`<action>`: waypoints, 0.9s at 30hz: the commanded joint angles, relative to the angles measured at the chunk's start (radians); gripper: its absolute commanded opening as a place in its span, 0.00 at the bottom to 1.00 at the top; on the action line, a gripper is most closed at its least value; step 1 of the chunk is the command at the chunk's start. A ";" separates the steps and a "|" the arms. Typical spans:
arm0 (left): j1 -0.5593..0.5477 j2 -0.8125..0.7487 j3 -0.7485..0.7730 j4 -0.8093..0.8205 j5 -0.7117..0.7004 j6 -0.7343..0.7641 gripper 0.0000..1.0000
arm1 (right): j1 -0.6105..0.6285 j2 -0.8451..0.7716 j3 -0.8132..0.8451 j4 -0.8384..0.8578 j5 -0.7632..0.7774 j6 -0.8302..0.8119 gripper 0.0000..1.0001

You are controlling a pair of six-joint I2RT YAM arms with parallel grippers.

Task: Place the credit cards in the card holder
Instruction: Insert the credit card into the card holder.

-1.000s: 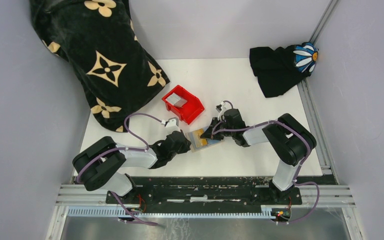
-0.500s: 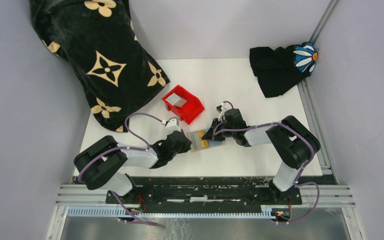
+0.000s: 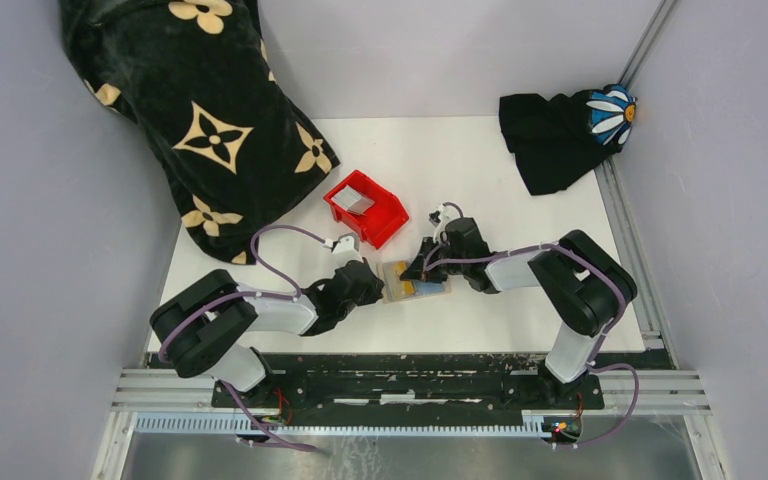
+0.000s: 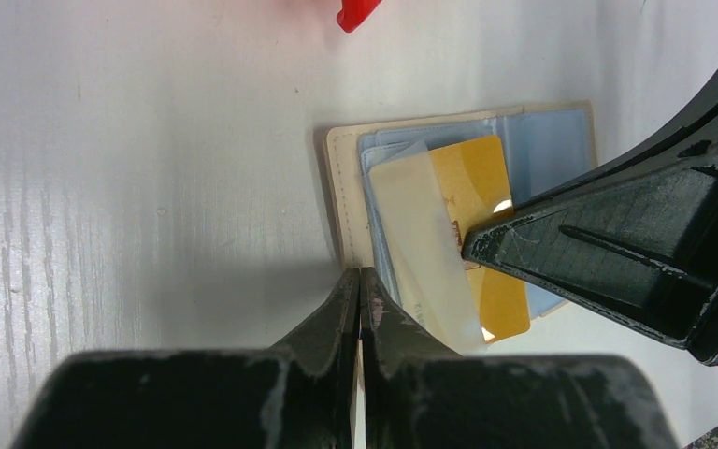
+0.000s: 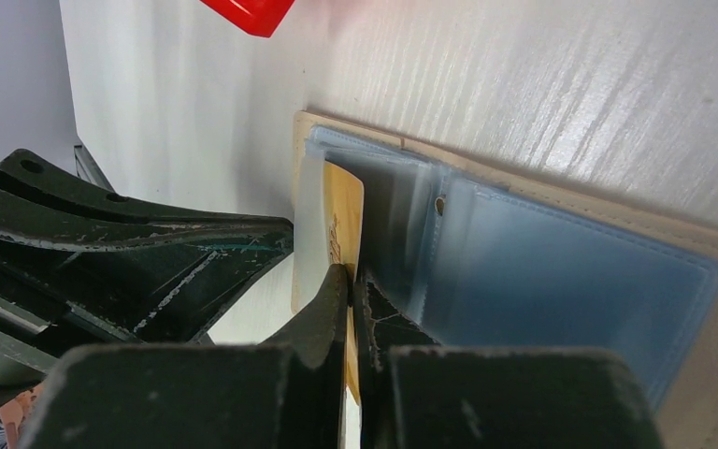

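The tan card holder (image 3: pixel 422 284) lies open on the white table, its clear blue-tinted sleeves (image 4: pixel 547 140) facing up. My left gripper (image 4: pixel 360 277) is shut on the holder's near left edge (image 4: pixel 344 206). My right gripper (image 5: pixel 351 273) is shut on a yellow credit card (image 4: pixel 481 187) that lies part way under a clear sleeve flap (image 4: pixel 416 234) of the holder (image 5: pixel 570 281). In the top view the left gripper (image 3: pixel 374 284) and the right gripper (image 3: pixel 418 270) meet at the holder. A grey card (image 3: pixel 357 203) lies in the red bin.
The red plastic bin (image 3: pixel 390 226) stands just behind the holder; its corner shows in the left wrist view (image 4: pixel 357 11). A black cloth with tan flowers (image 3: pixel 200 120) fills the back left. A black cloth with a daisy (image 3: pixel 560 130) lies back right.
The card holder and both grippers have shifted slightly to the right. Both grips stay as they were.
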 commanded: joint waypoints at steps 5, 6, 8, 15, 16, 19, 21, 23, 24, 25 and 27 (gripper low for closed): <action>-0.006 0.046 0.005 0.001 0.035 0.037 0.07 | 0.066 0.060 -0.019 -0.130 0.068 -0.009 0.11; -0.007 0.046 0.002 0.003 0.036 0.036 0.08 | 0.067 0.057 -0.019 -0.131 0.070 -0.009 0.13; -0.009 0.043 -0.001 0.005 0.036 0.036 0.08 | 0.070 0.049 -0.022 -0.138 0.079 -0.008 0.17; -0.009 0.033 -0.012 0.011 0.031 0.039 0.07 | 0.070 -0.035 -0.003 -0.242 0.136 -0.053 0.31; -0.011 0.032 -0.013 0.012 0.030 0.039 0.07 | 0.069 -0.049 0.005 -0.272 0.147 -0.062 0.32; -0.010 0.025 -0.016 0.012 0.027 0.042 0.07 | 0.070 -0.085 0.037 -0.344 0.178 -0.094 0.34; -0.010 0.022 -0.018 0.012 0.026 0.043 0.07 | 0.070 -0.103 0.058 -0.383 0.195 -0.112 0.35; -0.010 0.020 -0.018 0.012 0.024 0.044 0.07 | 0.069 -0.115 0.075 -0.416 0.212 -0.126 0.36; -0.009 0.020 -0.019 0.012 0.024 0.045 0.07 | 0.069 -0.119 0.082 -0.426 0.217 -0.133 0.36; -0.009 0.019 -0.019 0.012 0.023 0.046 0.07 | 0.070 -0.123 0.087 -0.435 0.223 -0.137 0.37; -0.010 0.019 -0.019 0.009 0.021 0.047 0.07 | 0.070 -0.129 0.096 -0.448 0.231 -0.143 0.37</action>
